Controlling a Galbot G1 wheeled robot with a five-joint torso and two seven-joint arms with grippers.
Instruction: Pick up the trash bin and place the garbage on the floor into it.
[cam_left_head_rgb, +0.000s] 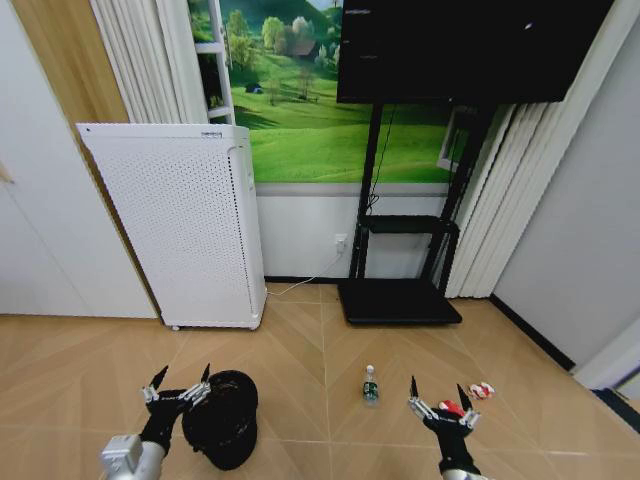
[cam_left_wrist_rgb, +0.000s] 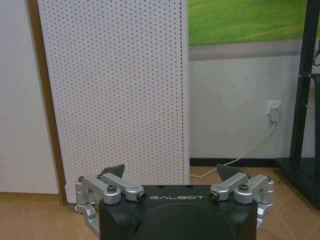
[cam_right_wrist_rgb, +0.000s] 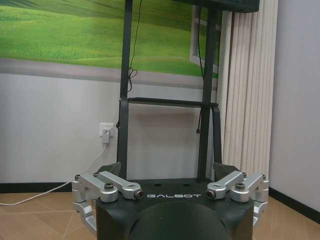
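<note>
Black mesh trash bin (cam_left_head_rgb: 222, 418) stands on the wooden floor (cam_left_head_rgb: 320, 350), just beside the spread-open left gripper (cam_left_head_rgb: 181, 381). Right gripper (cam_left_head_rgb: 440, 391), also spread, hovers near a bottle (cam_left_head_rgb: 370, 385) and two wrappers (cam_left_head_rgb: 482, 390).

Herringbone wood floor (cam_left_head_rgb: 300, 350); white perforated appliance (cam_left_head_rgb: 180, 220) stood left of black TV stand (cam_left_head_rgb: 400, 290), meadow mural (cam_left_head_rgb: 300, 120) behind.

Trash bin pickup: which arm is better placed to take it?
Probably the left. The left gripper, fingers open, hovers right beside the trash bin. The right gripper, also open, sits across the floor by a red wrapper.
</note>
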